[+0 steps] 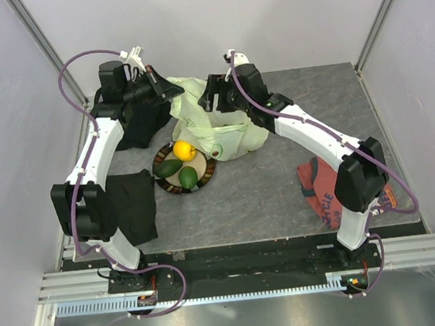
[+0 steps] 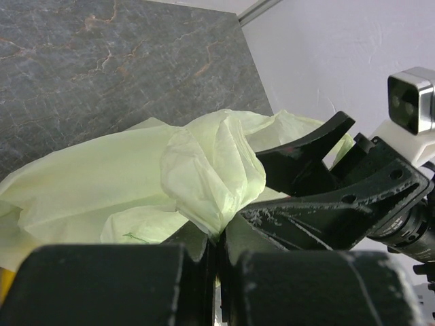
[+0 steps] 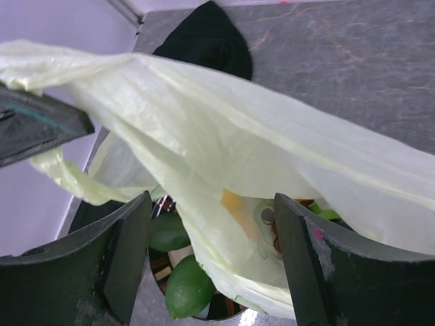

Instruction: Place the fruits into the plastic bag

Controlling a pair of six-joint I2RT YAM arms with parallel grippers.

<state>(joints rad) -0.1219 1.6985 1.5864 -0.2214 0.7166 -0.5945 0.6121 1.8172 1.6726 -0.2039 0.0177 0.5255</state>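
**Bag pinched at the far side, three fruits on the plate**

Nearest in the top view, a black cloth (image 1: 134,207) lies at the lower left beside the left arm. A red shirt (image 1: 321,189) lies at the lower right, partly covered by the right arm. Bare grey table (image 1: 268,196) shows between them and on toward the right edge.

Just beyond, left of centre, the plate (image 1: 210,168) carries a lemon (image 1: 184,150) and two green fruits (image 1: 169,168), all uncovered.

The plastic bag (image 1: 226,131) lies behind the plate, touching its far right rim, with its top drawn up toward the upper left. A second black cloth (image 1: 142,123) lies left of it, half hidden by the left arm. That arm runs close along the table's left edge.

The left pincer (image 2: 219,234) is closed tight on a bunched fold of the bag's rim.

The right pincer (image 3: 212,200) stands wide apart just beside the left one. Bag film hangs loose between its fingers (image 3: 129,258) and nothing is gripped.

Through the film, the right wrist view shows yellow and dark shapes. I cannot tell whether they lie inside the bag or behind it. The plate's green fruits show below the film, partly cut off.
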